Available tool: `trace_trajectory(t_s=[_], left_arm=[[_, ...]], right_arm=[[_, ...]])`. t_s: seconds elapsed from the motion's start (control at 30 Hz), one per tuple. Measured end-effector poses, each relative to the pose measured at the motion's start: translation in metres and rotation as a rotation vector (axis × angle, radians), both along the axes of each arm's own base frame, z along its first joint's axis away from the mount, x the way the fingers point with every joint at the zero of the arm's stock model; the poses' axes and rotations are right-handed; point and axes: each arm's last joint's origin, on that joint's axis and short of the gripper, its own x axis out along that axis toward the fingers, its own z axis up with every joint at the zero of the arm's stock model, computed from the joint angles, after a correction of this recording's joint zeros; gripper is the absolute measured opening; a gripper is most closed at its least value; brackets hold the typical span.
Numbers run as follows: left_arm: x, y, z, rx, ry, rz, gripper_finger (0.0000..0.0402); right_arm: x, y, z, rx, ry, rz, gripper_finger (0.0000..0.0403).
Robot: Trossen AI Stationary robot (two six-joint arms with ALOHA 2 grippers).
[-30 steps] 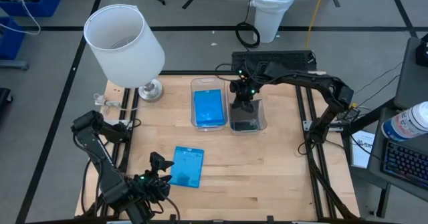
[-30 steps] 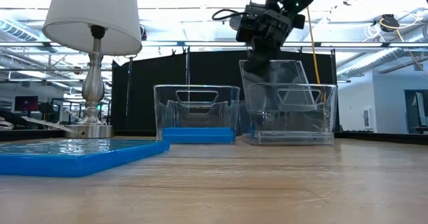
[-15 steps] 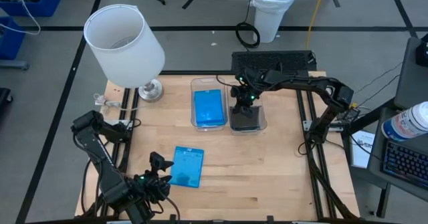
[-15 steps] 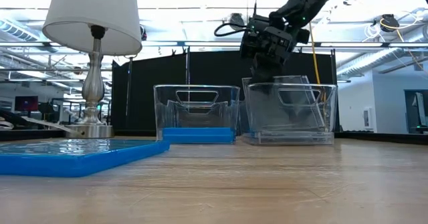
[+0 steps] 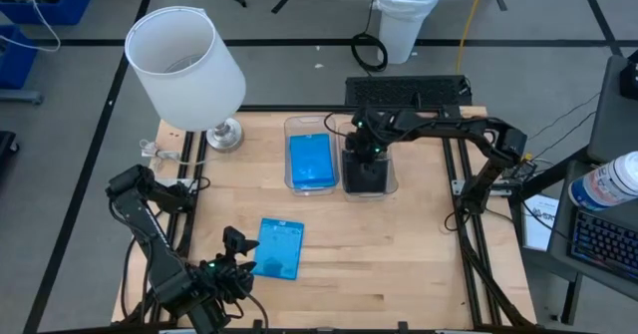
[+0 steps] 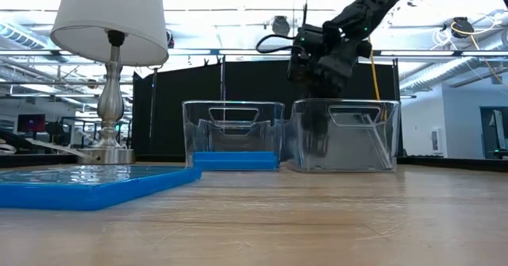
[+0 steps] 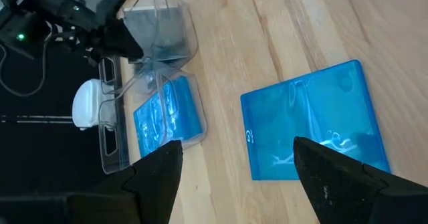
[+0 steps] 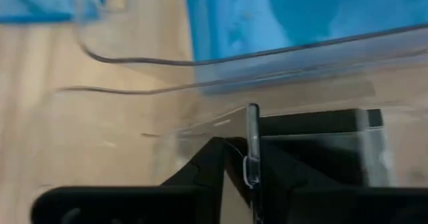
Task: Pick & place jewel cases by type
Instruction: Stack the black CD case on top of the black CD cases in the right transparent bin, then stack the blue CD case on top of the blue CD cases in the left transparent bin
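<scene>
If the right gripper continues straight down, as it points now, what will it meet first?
The right gripper hangs over the right clear bin, so it would probably meet the dark grey case in that bin first. How near it already is cannot be judged.

I am looking into a robotics lab; black curtains [image 6: 254, 107] and ceiling light strips are showing at the centre and top of the low view; cables [image 5: 371, 50] and blue crates [image 5: 45, 0] are sitting on the taped floor, upper frame.
</scene>
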Motion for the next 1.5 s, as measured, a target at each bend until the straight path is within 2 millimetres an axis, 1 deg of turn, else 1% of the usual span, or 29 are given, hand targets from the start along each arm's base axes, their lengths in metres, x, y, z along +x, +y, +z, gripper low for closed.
trace_trajectory(t_s=[0.13, 0.23, 0.43, 0.6, 0.7, 0.8, 0.87, 0.93, 1.07, 1.13, 1.2, 1.27, 1.3, 1.4, 1.5], left_arm=[[0.000, 0.000, 0.000, -0.002, -0.001, 0.002, 0.0285], [0.000, 0.000, 0.000, -0.005, -0.003, 0.005, 0.0285], [0.000, 0.000, 0.000, -0.014, -0.008, 0.013, 0.0285], [0.000, 0.000, 0.000, -0.018, -0.010, 0.016, 0.0285], [0.000, 0.000, 0.000, -0.020, -0.012, 0.018, 0.0285], [0.000, -0.001, -0.004, -0.029, -0.002, 0.022, 0.0285], [0.000, 0.000, -0.013, -0.022, 0.016, 0.023, 0.0285], [0.001, 0.001, -0.025, -0.021, 0.034, 0.027, 0.0285], [0.001, 0.004, -0.059, -0.047, 0.105, 0.036, 0.0285], [0.001, 0.005, -0.076, -0.073, 0.115, 0.032, 0.0285], [0.001, 0.003, -0.092, -0.125, 0.116, 0.014, 0.0285], [0.000, 0.000, -0.106, -0.173, 0.099, -0.009, 0.0285], [0.000, -0.002, -0.111, -0.187, 0.076, -0.017, 0.0285], [-0.001, -0.006, -0.123, -0.239, -0.024, -0.008, 0.0283], [-0.001, -0.006, -0.134, -0.324, -0.083, 0.039, 0.0267]], right_arm=[[0.003, 0.002, 0.000, -0.115, 0.013, 0.011, 0.0090], [0.005, 0.003, 0.001, -0.164, 0.022, 0.015, 0.0123], [0.009, 0.003, 0.016, -0.226, -0.030, -0.001, 0.0175], [0.007, 0.006, 0.035, -0.260, -0.113, -0.015, 0.0196], [0.002, 0.007, 0.048, -0.292, -0.145, -0.056, 0.0200], [-0.001, 0.015, 0.064, -0.309, -0.205, -0.071, 0.0198], [-0.001, 0.031, 0.076, -0.327, -0.244, -0.031, 0.0193], [0.002, 0.055, 0.085, -0.391, -0.275, 0.028, 0.0183], [0.012, 0.121, 0.093, -0.525, -0.326, 0.145, 0.0158], [0.018, 0.158, 0.095, -0.538, -0.398, 0.201, 0.0146], [0.021, 0.192, 0.097, -0.508, -0.483, 0.231, 0.0135], [0.024, 0.220, 0.095, -0.452, -0.565, 0.239, 0.0124], [0.026, 0.232, 0.095, -0.413, -0.609, 0.236, 0.0119], [0.028, 0.261, 0.087, -0.316, -0.665, 0.244, 0.0099], [0.030, 0.285, 0.066, -0.282, -0.621, 0.288, 0.0065]])
